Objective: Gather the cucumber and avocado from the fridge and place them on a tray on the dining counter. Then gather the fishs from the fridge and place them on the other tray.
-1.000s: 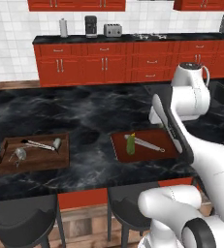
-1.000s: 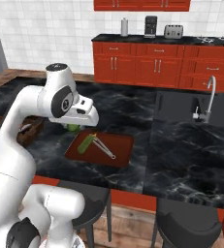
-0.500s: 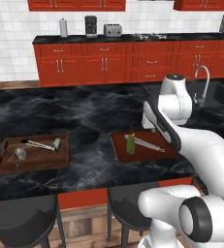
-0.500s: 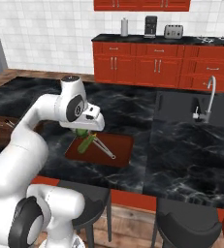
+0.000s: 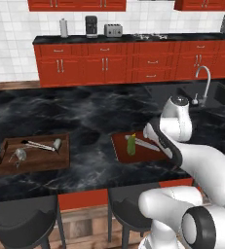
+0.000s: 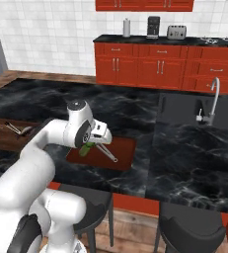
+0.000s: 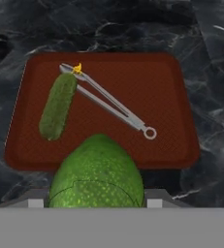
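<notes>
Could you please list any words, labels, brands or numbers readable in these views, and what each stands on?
None: no readable text on the cucumber, avocado, tongs, tray or wooden tray.
The far toaster and coffee maker show no legible marking.

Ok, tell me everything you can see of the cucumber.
The cucumber is a short, dark green, bumpy-skinned piece with a small yellow tip at one end. It lies flat in the left part of the red-brown tray, beside the metal tongs, whose tip meets its yellow end. Nothing grips it; it seems whole.
</notes>
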Available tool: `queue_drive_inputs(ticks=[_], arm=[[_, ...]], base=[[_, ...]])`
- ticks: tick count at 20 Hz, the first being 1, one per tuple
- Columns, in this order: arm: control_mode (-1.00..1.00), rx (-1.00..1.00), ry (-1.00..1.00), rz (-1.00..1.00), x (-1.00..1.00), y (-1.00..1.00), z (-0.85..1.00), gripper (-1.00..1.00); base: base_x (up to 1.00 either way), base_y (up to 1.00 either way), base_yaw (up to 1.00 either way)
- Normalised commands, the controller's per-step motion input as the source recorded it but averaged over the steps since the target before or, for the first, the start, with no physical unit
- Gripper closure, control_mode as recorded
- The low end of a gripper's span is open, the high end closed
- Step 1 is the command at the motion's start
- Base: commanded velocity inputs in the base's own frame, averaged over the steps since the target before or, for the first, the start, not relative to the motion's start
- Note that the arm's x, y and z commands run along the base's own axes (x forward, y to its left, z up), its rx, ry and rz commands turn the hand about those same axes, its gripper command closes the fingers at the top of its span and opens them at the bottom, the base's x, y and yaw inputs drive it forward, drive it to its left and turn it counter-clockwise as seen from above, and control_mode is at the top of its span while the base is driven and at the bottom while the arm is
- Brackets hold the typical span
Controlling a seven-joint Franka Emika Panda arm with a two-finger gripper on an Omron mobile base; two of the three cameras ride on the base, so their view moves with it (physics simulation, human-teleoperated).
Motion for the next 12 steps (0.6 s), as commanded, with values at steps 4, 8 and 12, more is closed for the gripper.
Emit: queue_drive_inputs(ticks=[4,8,12], arm=[[-1.0,0.0,0.01,0.0,0.62,-0.06,-0.18,1.0],[-1.0,0.01,0.16,0.0,0.43,-0.26,0.0,1.0],[-1.0,0.0,0.14,0.0,0.36,-0.24,-0.19,1.0]], base=[[0.0,0.0,0.0],[0.0,0.0,0.0],[0.0,0.0,0.0]])
